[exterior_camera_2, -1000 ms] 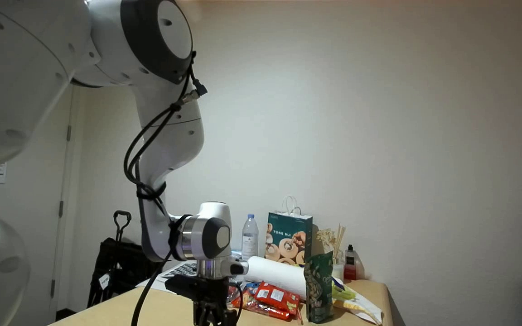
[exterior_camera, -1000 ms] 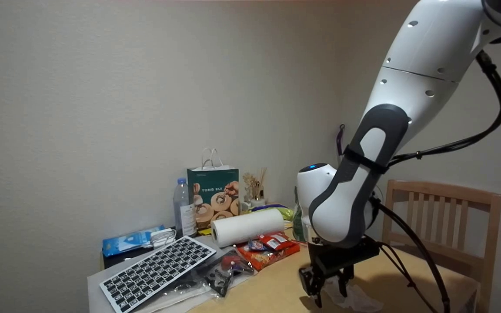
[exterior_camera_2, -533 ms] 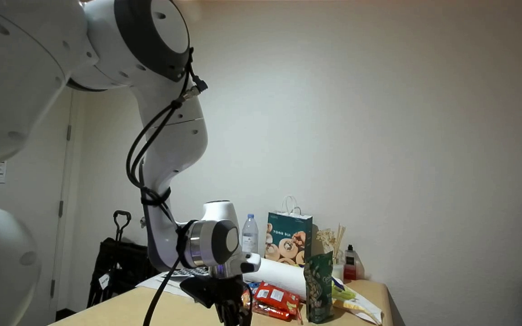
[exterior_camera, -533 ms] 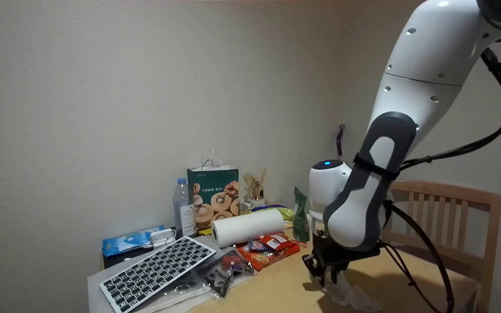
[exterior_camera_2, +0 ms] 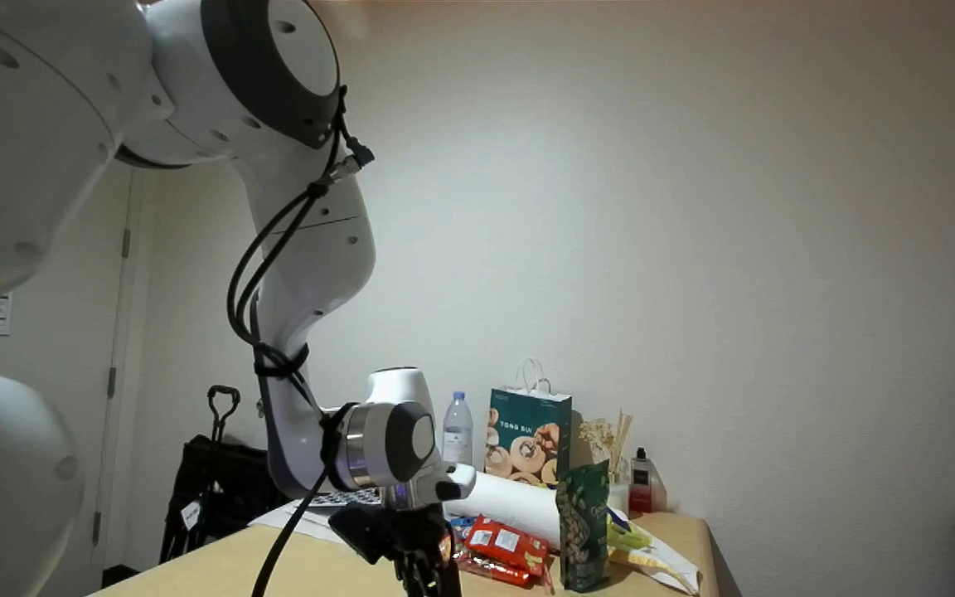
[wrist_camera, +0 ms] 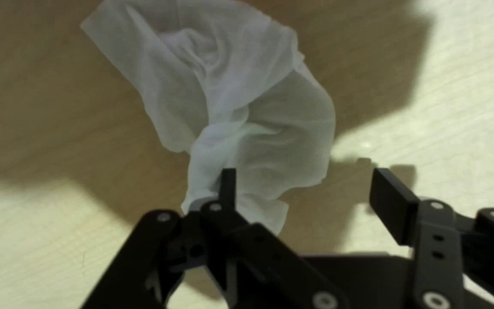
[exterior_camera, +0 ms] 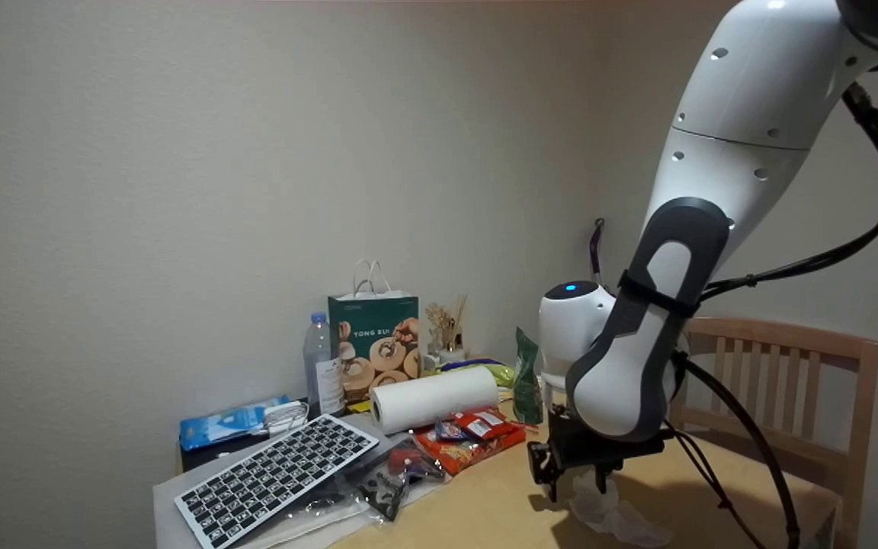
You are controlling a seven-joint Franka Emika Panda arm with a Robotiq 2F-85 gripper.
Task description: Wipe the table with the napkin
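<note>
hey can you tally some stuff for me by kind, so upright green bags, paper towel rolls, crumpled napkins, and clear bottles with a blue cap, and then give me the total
Upright green bags: 2 (shopping bag, pouch)
Paper towel roll: 1
Crumpled napkin: 1
Clear blue-capped bottle: 1
Total: 5

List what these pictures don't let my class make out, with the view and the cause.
Wrist view: upper end of the napkin, cut off by the top edge; part of its lower end, hidden by the gripper.
In an exterior view: part of the keyboard, hidden behind the arm; the gripper's lower end, cut off by the bottom edge.
Both exterior views: fine print on the bottle, too small.
</note>
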